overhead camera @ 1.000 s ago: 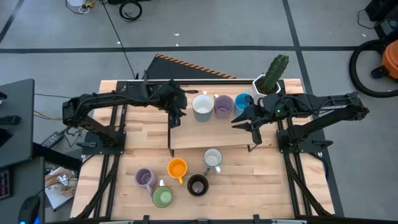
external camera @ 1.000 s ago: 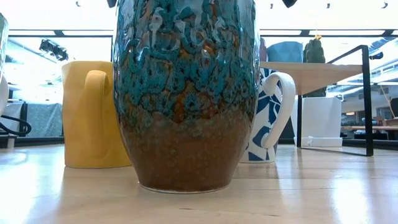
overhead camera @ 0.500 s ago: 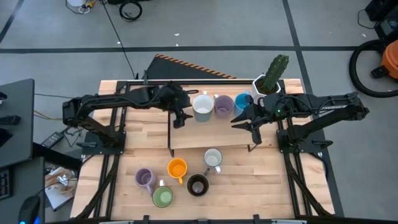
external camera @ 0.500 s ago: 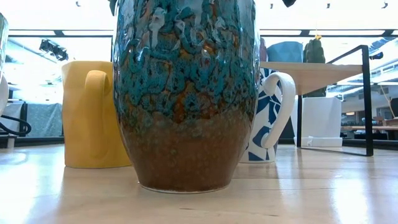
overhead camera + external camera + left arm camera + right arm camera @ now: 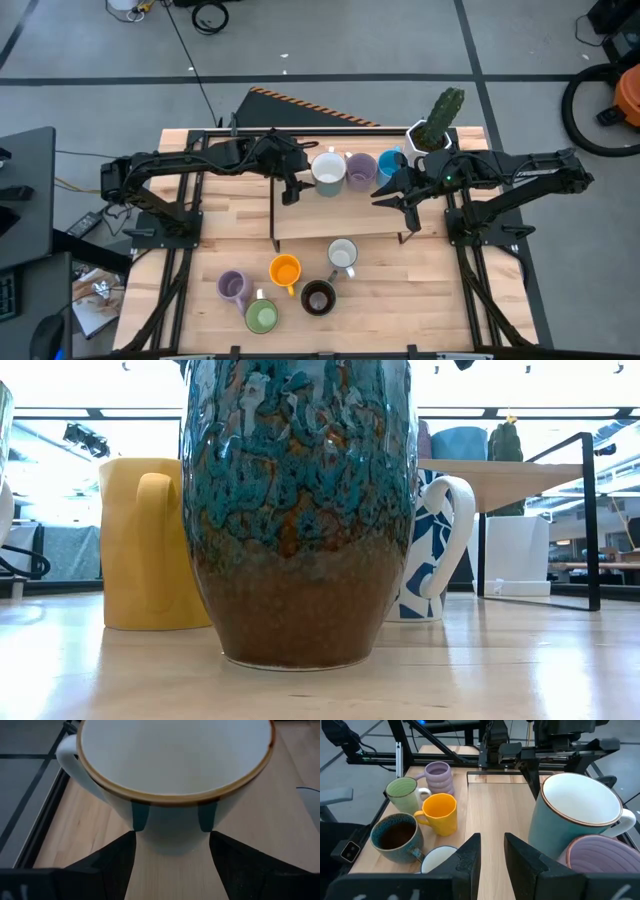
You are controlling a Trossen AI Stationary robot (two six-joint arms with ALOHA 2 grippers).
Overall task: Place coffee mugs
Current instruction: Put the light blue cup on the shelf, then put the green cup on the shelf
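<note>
A raised wooden shelf (image 5: 340,215) carries three mugs on their bases: white (image 5: 326,170), lavender (image 5: 359,169) and blue (image 5: 391,164). My left gripper (image 5: 293,189) is open at the white mug's left side. In the left wrist view the white mug (image 5: 175,775) fills the frame, and the fingers stand to either side of its lower part without visibly touching. My right gripper (image 5: 395,195) is open and empty just near of the blue mug (image 5: 575,815). On the table stand lavender (image 5: 232,286), orange (image 5: 285,270), green (image 5: 261,316), dark brown (image 5: 318,298) and white (image 5: 342,255) mugs.
A white hexagonal pot with a cactus (image 5: 432,128) sits at the shelf's far right corner. The shelf's dark metal legs (image 5: 590,520) stand on the table. The dark brown mug (image 5: 300,510) blocks most of the low view. Bare shelf top lies near of the three mugs.
My left gripper has slid a short way toward the table's right, closer to the white mug on the shelf. The mugs have stayed in place.
</note>
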